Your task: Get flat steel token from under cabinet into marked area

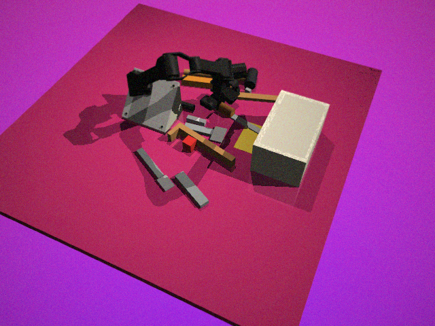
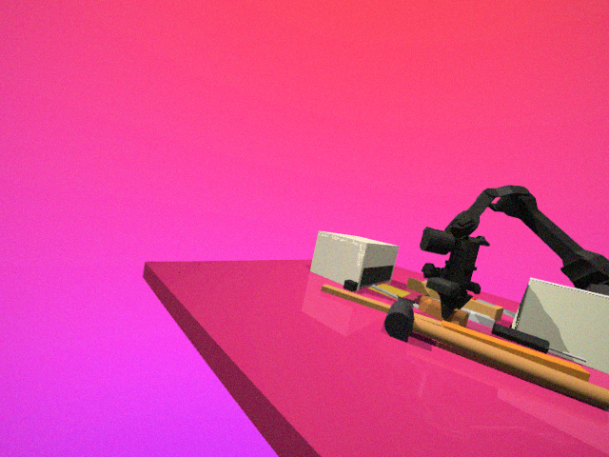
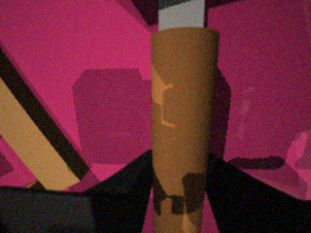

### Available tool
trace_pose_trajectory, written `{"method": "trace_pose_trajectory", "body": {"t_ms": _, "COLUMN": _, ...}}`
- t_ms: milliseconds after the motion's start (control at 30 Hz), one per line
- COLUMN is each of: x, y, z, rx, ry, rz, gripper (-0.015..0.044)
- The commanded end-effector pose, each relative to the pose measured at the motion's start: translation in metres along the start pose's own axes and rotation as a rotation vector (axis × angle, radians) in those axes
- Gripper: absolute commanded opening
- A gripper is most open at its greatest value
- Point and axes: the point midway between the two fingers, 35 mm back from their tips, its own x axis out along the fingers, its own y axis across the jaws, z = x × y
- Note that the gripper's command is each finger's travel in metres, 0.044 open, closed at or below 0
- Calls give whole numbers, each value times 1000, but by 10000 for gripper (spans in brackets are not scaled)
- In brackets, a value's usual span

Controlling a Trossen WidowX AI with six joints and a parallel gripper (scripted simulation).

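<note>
My gripper (image 1: 220,104) (image 2: 450,308) (image 3: 177,156) is shut on the brown round handle (image 1: 226,109) (image 3: 185,97) of a tool. The tool's flat grey shaft (image 1: 253,128) (image 3: 182,16) has a dark section and runs over the yellow marked area (image 1: 243,140) (image 2: 396,290) toward the cabinet. Its far end is hidden behind the cabinet in the top view. The cream cabinet (image 1: 295,122) (image 2: 337,260) shows a dark low opening (image 2: 378,275) in the exterior view. I cannot make out the steel token in any view.
An L-shaped wooden piece (image 1: 214,147) and a red cube (image 1: 189,143) lie before the marked area. Grey pieces (image 1: 192,191) (image 1: 149,162) lie farther off. A thin wooden stick (image 1: 257,96) (image 2: 343,295) reaches beside the cabinet. A black-headed rod (image 2: 516,352) and a sloped panel (image 1: 151,105) (image 2: 560,319) stand nearby.
</note>
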Motion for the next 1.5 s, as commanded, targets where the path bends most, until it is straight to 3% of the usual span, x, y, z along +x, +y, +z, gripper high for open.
{"method": "trace_pose_trajectory", "body": {"t_ms": 0, "x": 1, "y": -1, "z": -10, "rx": -2, "ry": 4, "rz": -4, "gripper": 0}}
{"method": "trace_pose_trajectory", "body": {"t_ms": 733, "x": 0, "y": 3, "z": -49, "rx": -3, "ry": 5, "rz": -3, "gripper": 0}}
{"method": "trace_pose_trajectory", "body": {"t_ms": 1467, "x": -3, "y": -14, "z": -45, "rx": -63, "ry": 3, "rz": -2, "gripper": 0}}
